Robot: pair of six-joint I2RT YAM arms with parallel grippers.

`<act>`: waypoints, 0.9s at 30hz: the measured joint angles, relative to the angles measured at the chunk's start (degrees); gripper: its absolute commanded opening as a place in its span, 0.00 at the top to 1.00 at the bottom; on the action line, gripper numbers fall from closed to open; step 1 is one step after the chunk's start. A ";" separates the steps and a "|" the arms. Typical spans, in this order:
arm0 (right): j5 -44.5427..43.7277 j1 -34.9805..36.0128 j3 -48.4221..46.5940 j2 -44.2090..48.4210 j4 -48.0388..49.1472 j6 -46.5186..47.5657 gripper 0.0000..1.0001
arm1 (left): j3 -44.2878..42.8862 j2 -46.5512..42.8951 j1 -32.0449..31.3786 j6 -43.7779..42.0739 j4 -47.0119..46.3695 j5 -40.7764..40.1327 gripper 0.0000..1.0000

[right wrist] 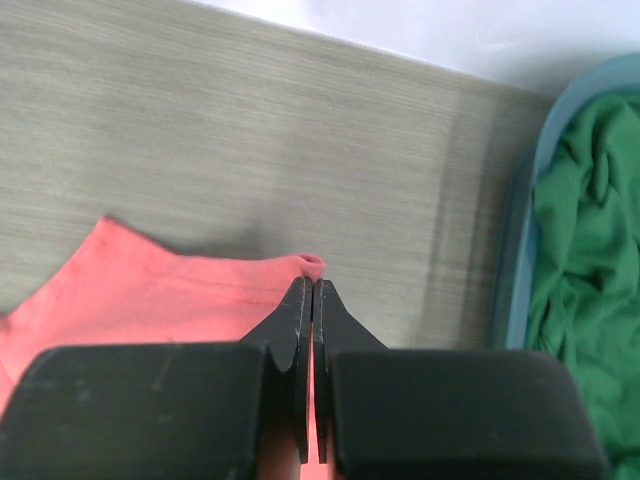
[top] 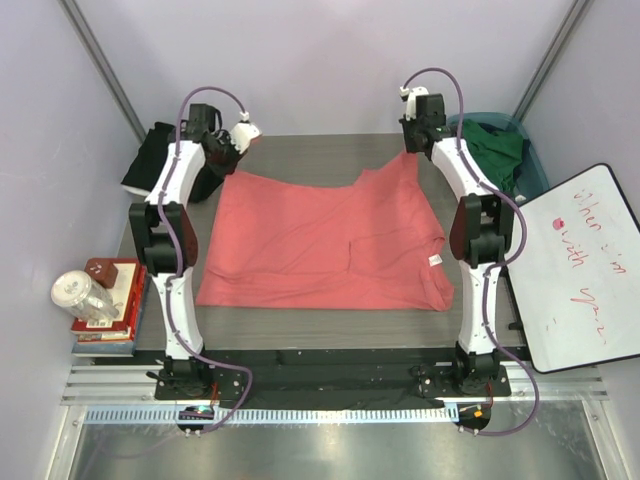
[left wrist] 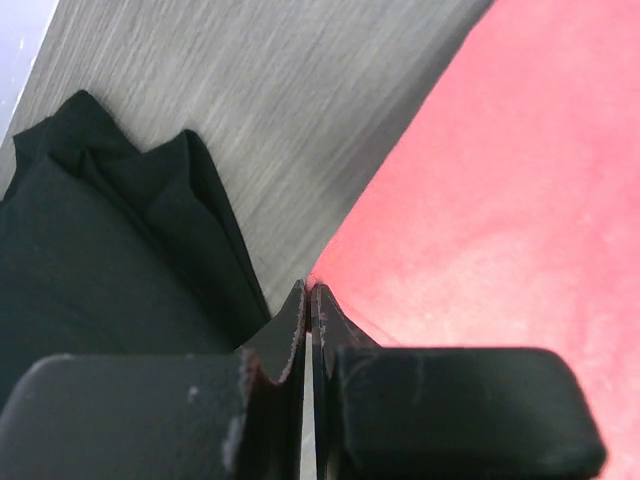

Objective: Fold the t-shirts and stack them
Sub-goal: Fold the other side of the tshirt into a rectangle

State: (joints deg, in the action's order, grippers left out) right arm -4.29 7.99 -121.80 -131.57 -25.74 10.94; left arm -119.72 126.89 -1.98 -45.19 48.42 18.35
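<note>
**A:** Your left hand [left wrist: 308, 292] is pinching the far left corner of the coral-pink t-shirt [left wrist: 500, 200]. Its jaws are pressing together with only the cloth's edge between them.

**B:** Your right hand [right wrist: 312, 287] is doing the same at the far right corner. A thin strip of coral is showing between its closed fingers.

**A:** So you are holding the far edge at both ends. The rest of the shirt is lying spread on the counter [left wrist: 250, 100], running from your two hands back toward the arm bases.

**B:** It is lying mostly flat, with a fold showing near the middle. The small white tag [top: 435, 260] is sitting at the right side, well apart from either hand.

**A:** The black t-shirt [left wrist: 100, 260] is lying bunched just beside your left hand, on its outer side at the counter's far left corner. I cannot tell whether it is touching the fingers.

**B:** The dark green t-shirt [right wrist: 585, 250] is lying crumpled in the teal basket [right wrist: 515, 280], off to the right of your right hand. A band of bare counter is separating the basket from the coral corner you are gripping.
</note>
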 measured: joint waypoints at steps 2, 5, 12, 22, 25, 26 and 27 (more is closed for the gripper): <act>0.85 -0.59 2.01 1.75 -0.11 0.15 0.99 | 1.55 -1.42 0.00 -0.48 0.00 -0.04 1.00; 3.61 -1.46 4.63 4.39 -0.39 0.98 0.99 | 5.33 -3.89 0.17 -2.32 0.57 -0.44 1.00; 11.89 -3.69 15.76 14.93 -4.20 7.04 0.99 | 15.45 -9.75 0.55 -7.15 2.45 -2.40 1.00; 22.69 -4.07 28.41 28.15 -15.61 20.52 0.99 | 24.00 -17.00 1.31 -12.31 3.54 -4.48 1.00; 24.35 -3.48 30.03 29.49 -18.82 24.26 0.99 | 25.00 -17.22 1.31 -14.05 3.78 -4.96 1.00; 24.57 -3.26 30.58 29.77 -19.67 25.31 0.99 | 25.20 -17.22 1.31 -14.43 3.89 -5.09 1.00; 24.76 -2.86 31.58 30.25 -20.61 26.80 0.99 | 25.40 -17.22 1.49 -15.26 4.13 -5.18 1.00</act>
State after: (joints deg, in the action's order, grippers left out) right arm 20.47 5.13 -90.21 -101.32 -46.35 37.74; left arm -94.32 109.67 -0.49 -60.45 52.56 13.17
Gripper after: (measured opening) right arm 0.023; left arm 0.005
